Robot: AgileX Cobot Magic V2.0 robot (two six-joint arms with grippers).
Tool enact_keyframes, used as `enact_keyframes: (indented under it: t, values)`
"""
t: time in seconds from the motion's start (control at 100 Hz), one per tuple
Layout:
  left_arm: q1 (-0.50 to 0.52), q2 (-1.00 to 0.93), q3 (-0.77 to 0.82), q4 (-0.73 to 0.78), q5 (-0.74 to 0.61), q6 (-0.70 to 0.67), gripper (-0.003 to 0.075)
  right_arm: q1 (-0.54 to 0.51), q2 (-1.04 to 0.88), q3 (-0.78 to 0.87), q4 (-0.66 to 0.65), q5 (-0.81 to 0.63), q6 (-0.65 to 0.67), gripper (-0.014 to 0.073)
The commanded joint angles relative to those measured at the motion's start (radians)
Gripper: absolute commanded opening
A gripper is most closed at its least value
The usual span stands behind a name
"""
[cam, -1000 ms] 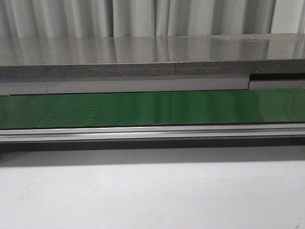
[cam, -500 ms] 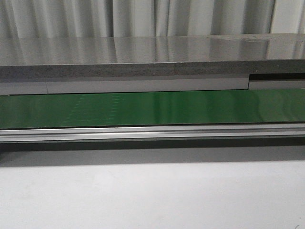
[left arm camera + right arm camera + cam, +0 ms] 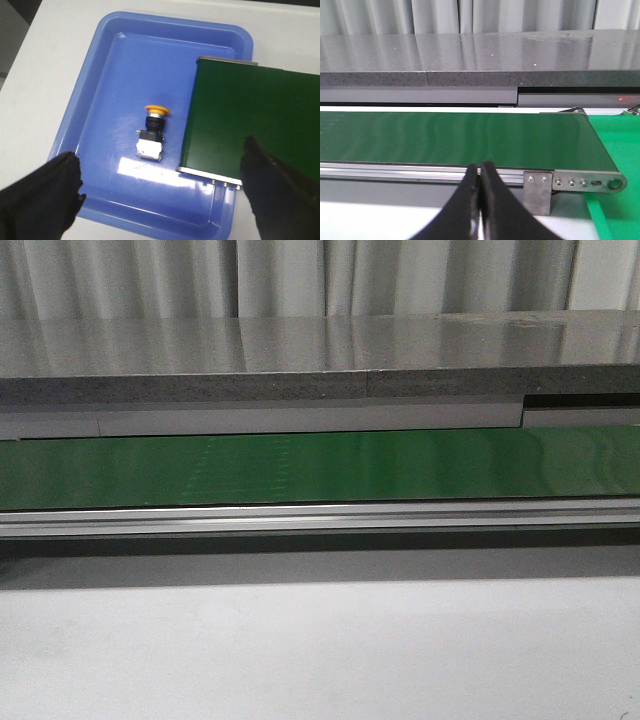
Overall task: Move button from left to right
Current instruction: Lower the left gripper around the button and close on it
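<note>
One small push-button (image 3: pixel 152 131) with a round yellow-orange cap, a black neck and a pale blocky base lies on its side in a shallow blue plastic tray (image 3: pixel 105 75), and it is the only button in any view. In the left wrist view it sits between the two black fingers (image 3: pixel 40 197) of the left tool (image 3: pixel 160 192), a little ahead of them and not touching either one. Its long axis runs from the cap, at the far end, back to the pale base, which is the end nearer the tool. The left tool is spread wide and holds nothing — so I judge a descent onto the button, with the fingers closing across its body, to be the move this calls for.

Just beside the button, the end of one green conveyor belt (image 3: pixel 250 120) with a silver metal frame overhangs the tray's edge, close enough to crowd one finger on the way down.

The left arm is clearly the nearer one. The right tool (image 3: pixel 480 175) has its two black fingers pressed together on nothing, and faces the far end of the same belt above the white worktop (image 3: pixel 320 650). The button does not show there.

Count: one button, two trays, one belt, two tools.
</note>
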Motion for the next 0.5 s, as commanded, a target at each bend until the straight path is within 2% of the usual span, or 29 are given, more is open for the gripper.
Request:
enact_keyframes:
  t: [0.0, 0.26, 0.49]
  values:
    - [0.025, 0.066, -0.074, 0.008, -0.061, 0.03, 0.0623, -0.001, -0.02, -0.016, -0.006, -0.084, -0.001, -0.0068]
    - [0.111, 0.276, -0.145, 0.004, -0.105, 0.063, 0.0623, -0.001, -0.02, -0.016, -0.006, -0.084, -0.001, -0.0068]
    - [0.15, 0.388, -0.145, -0.101, -0.17, 0.137, 0.0623, -0.001, -0.02, -0.016, -0.006, -0.084, -0.001, -0.0068]
